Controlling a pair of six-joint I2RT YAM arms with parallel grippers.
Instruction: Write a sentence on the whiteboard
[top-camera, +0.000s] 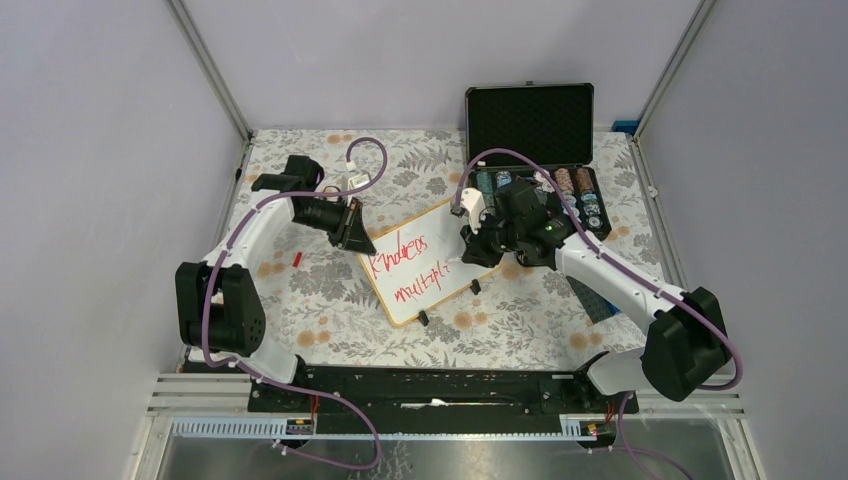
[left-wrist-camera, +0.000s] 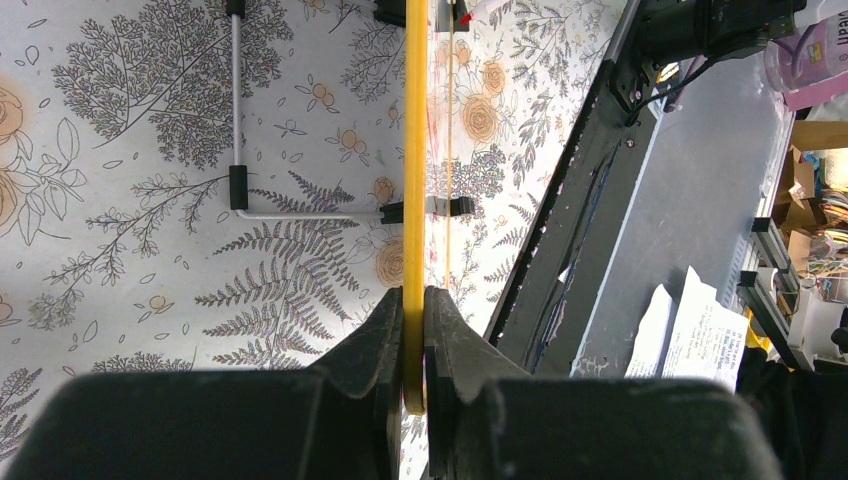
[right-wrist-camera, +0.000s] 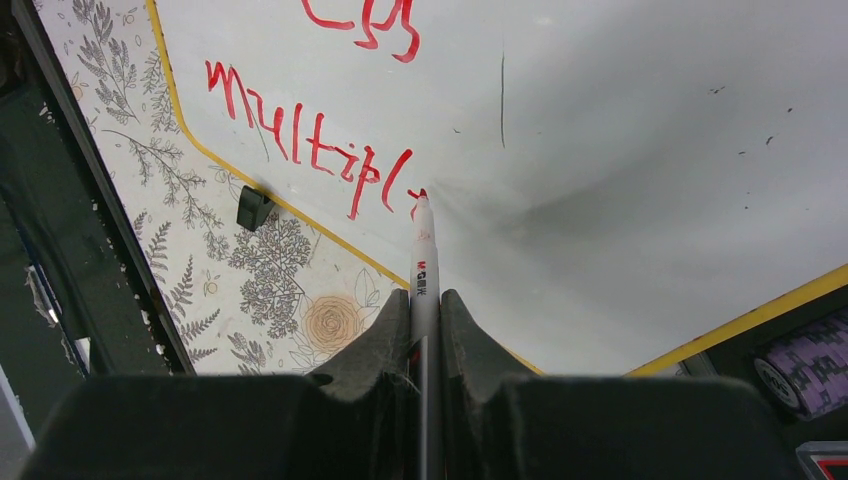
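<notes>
Looking down, we count one floral-patterned table (top-camera: 300, 320), one open black case (top-camera: 530, 120) beyond the right gripper (right-wrist-camera: 427, 300), and two arms. One whiteboard (top-camera: 440, 240) lies askew on the table, directly between the two grippers. The left gripper (left-wrist-camera: 413, 300) is clamped on the whiteboard's yellowish rim, its jaws pinching the edge. The right gripper is closed around one marker (right-wrist-camera: 424, 245), whose red tip touches the board just ahead of its fingers. The sentence (right-wrist-camera: 300, 150) runs in two red lines: we read the upper one roughly as "Kindness" and the lower as "multipl", ending beside the tip. The marker carries a small red logo, its print too small for us to read. One small red piece (top-camera: 297, 258) lies on the table, just outward of the left gripper.
</notes>
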